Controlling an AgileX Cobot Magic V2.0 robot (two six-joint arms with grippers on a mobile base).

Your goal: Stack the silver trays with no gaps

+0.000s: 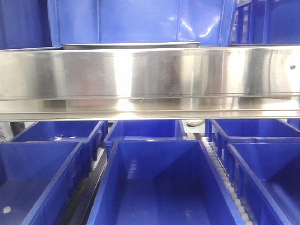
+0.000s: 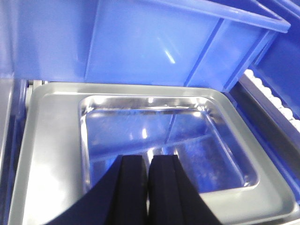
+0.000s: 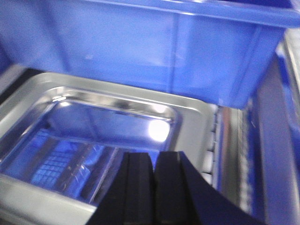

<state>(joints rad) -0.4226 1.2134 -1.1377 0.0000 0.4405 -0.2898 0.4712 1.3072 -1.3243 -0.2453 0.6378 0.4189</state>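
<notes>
A silver tray [image 2: 140, 140] lies directly below and ahead of the left pincer [image 2: 148, 173], its shiny basin mirroring blue and its flat out-turned rim showing wide on the near-left side and narrower along the far edge. Whether more than one tray sits nested there cannot be told from the left wrist view. In the right wrist view a tray [image 3: 93, 122] likewise lies under and in front of the right pincer [image 3: 154, 168], its rounded far corner catching a bright glare; whether this is the same tray as the one under the left pincer cannot be told. From the front view only a thin edge of a tray rim [image 1: 131, 45] shows, peeking above the long brushed-steel band [image 1: 150, 75] that crosses the whole picture, a screw head [image 1: 292, 67] near its end. The left pincer's two black fingers [image 2: 131, 187] stand pressed together with only a thin seam between them, gripping nothing — they hang over the near part of the basin. The right pincer's black fingers [image 3: 138, 187] are likewise closed against each other with nothing held, above the near right part of its tray. Beyond each pincer, past the far rim, rises the wall of a blue plastic bin [image 2: 154, 47] [image 3: 140, 51]. To the right of the left pincer runs a row of white rollers [image 2: 269, 93]. In the front view, below the steel band, several open blue bins [image 1: 159, 187] sit side by side.
</notes>
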